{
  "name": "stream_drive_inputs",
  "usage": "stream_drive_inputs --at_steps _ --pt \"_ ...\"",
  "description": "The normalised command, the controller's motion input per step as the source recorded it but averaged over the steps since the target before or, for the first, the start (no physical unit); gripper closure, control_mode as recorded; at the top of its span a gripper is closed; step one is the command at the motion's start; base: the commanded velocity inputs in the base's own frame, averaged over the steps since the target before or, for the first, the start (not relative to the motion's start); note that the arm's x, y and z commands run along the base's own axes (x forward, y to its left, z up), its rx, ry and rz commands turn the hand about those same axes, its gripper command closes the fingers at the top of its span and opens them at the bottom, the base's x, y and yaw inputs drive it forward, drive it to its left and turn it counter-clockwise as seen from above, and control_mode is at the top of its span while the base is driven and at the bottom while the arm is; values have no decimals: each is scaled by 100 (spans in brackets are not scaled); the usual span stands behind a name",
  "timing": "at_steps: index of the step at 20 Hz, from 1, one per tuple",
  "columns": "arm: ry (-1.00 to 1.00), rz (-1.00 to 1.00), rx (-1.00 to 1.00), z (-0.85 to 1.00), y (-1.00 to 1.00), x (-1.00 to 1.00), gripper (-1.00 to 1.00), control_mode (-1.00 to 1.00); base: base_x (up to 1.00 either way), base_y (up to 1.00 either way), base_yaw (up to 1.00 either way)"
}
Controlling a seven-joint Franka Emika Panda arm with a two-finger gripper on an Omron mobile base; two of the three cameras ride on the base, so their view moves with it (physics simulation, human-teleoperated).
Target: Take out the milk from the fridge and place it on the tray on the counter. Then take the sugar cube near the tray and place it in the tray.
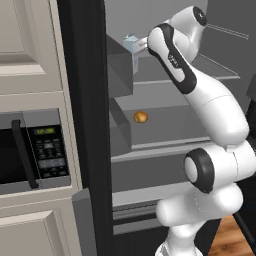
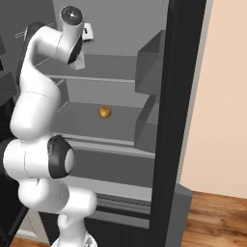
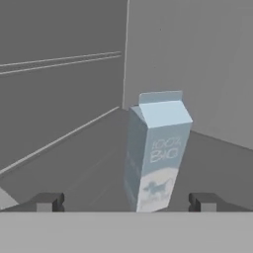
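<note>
The fridge [image 1: 85, 100] stands open, with grey shelves inside. The milk [image 3: 155, 153], a pale blue carton with a gabled top, stands upright on the upper shelf near the back corner. In the hand view my gripper [image 3: 126, 202] is open, its two dark fingertips [image 3: 49, 201] spread wide, and the carton sits a short way ahead, right of centre between them. From the left base view the milk [image 1: 131, 45] peeks out just left of my raised wrist. Nothing is held. The tray, the counter and the sugar cube are out of view.
A small orange-brown round item [image 1: 140, 116] lies on the shelf below the milk. Dark door bins [image 2: 147, 62] line the fridge's right side. A silver-and-black microwave [image 1: 35, 155] sits in beige cabinets left of the fridge. Wood floor [image 2: 217, 217] lies at the lower right.
</note>
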Motion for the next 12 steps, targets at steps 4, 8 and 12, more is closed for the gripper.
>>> stream_drive_inputs --at_steps 4,8,12 --pt "4 4 0 0 0 33 -100 -100 0 0 0" --pt "7 7 0 0 0 42 -100 -100 0 0 0" --pt "4 7 0 0 0 46 -100 -100 0 0 0"
